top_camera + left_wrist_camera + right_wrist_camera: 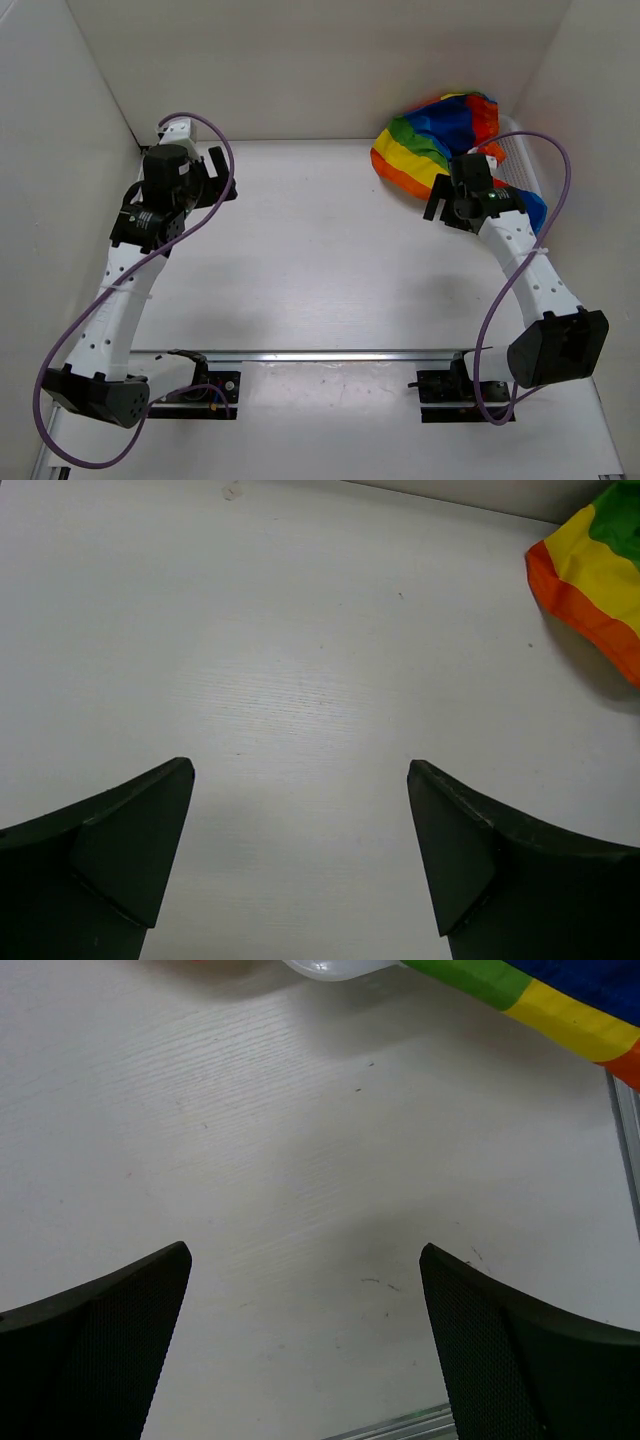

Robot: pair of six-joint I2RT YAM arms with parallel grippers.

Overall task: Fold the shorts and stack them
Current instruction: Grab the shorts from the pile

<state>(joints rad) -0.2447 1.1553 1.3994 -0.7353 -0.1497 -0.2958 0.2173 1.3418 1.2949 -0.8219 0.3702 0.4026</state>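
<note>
1. Rainbow-striped fabric is what I look for first: the shorts lie bunched in the far right corner of the table, partly over a white basket.
2. My right gripper hovers just beside them, jaws spread wide and gripping nothing.
3. My left gripper hangs over bare table, well apart from the cloth, jaws likewise released.
4. I judge nothing done: no fold made, no stack begun. Pulling the shorts out, flattening, folding and placing all remain.
</note>
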